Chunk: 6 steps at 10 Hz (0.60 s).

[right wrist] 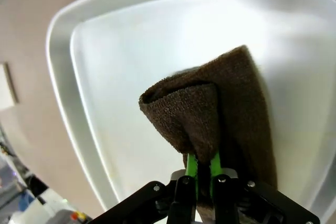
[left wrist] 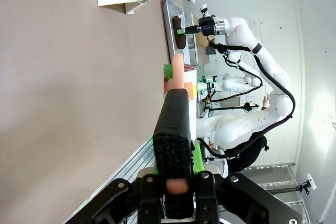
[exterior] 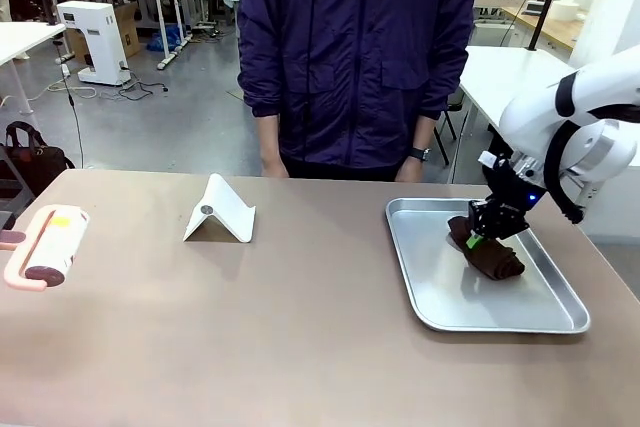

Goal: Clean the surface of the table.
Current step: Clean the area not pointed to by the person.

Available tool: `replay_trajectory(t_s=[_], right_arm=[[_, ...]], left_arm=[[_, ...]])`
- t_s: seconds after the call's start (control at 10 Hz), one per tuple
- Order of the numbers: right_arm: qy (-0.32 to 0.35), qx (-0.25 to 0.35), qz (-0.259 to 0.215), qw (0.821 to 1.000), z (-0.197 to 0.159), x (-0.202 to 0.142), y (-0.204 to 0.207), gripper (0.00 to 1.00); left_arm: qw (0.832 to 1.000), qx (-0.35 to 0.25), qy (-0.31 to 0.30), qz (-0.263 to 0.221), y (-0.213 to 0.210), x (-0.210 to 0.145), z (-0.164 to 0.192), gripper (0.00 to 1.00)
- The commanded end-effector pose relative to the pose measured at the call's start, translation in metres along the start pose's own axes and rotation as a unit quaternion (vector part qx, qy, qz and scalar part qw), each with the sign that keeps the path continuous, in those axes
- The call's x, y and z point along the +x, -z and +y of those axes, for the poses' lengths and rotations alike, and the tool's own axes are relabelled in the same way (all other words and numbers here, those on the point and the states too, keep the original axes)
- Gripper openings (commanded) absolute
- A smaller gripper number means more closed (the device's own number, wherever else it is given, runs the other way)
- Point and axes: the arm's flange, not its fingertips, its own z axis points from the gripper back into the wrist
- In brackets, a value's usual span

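- While pinching folded, fuzzy brown cloth (exterior: 497,259) tight in right gripper (exterior: 480,239), reaches down into shiny rectangular tray (exterior: 440,292).
- Clamps left gripper (left wrist: 177,88) shut round smooth pink roller handle (left wrist: 178,66).
- Beneath everything, flat matte taupe table (exterior: 300,337).

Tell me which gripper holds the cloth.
The right gripper, shut on the brown cloth at the tray; the left gripper grips a pink roller handle.

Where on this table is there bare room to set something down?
The widest bare stretch of the table is the near middle, between roller and tray, in front of the stand. Tray's near half is bare; cloth and right claw crowd its far part.
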Motion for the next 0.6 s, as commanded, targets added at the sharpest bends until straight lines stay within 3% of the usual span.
replay_trajectory(t_s=[0.0, 0.2, 0.5], right_arm=[[0.055, 0.062, -0.024, 0.996, -0.006, -0.003, 0.000, 0.10], [0.112, 0.183, -0.028, 0.976, -0.002, -0.010, -0.018, 0.10], [0.141, 0.389, 0.017, 0.910, 0.005, -0.021, -0.041, 0.10]], left_arm=[[1.000, -0.004, 0.002, 0.000, -0.002, -0.002, -0.002, 0.22], [1.000, -0.004, 0.002, 0.000, -0.002, -0.002, -0.002, 0.22], [1.000, -0.004, 0.002, 0.000, -0.002, -0.002, -0.002, 0.22]])
